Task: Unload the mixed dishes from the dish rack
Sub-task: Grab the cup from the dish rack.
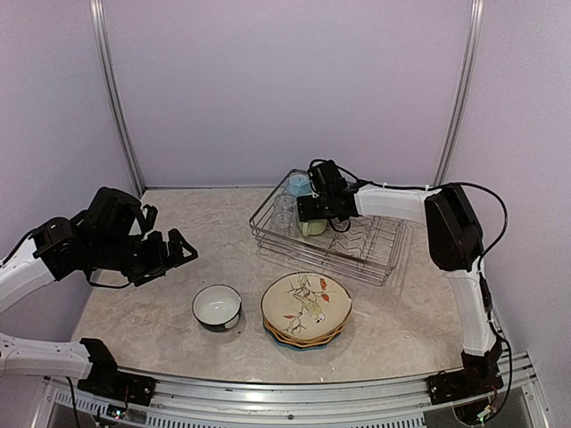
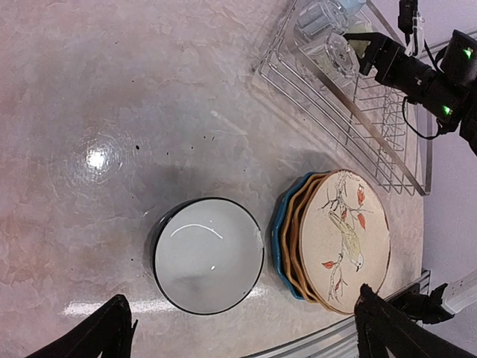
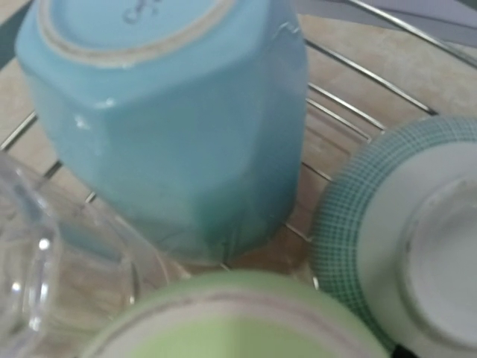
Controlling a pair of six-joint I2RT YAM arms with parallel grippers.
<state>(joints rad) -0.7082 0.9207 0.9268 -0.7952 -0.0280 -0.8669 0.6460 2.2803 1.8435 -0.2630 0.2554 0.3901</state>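
The dish rack (image 1: 368, 252) sits at the back right and also shows in the left wrist view (image 2: 350, 119). In it are a light blue mug (image 1: 299, 185), a pale green mug (image 1: 313, 227) and clear glasses (image 1: 284, 212). My right gripper (image 1: 312, 210) is right at the pale green mug (image 3: 231, 321); its fingers are hidden. The light blue mug (image 3: 171, 112) stands upside down behind it, beside a green-checked bowl (image 3: 395, 239). A dark-outside bowl (image 2: 209, 253) and the stacked plates (image 2: 346, 239), bird-print on top, lie on the table. My left gripper (image 2: 246, 339) is open and empty above them.
The dark bowl (image 1: 217, 306) and the plate stack (image 1: 306, 308) lie near the table's front edge, close together. A clear glass (image 3: 30, 276) crowds the green mug's left side. The enclosure walls stand behind and at both sides.
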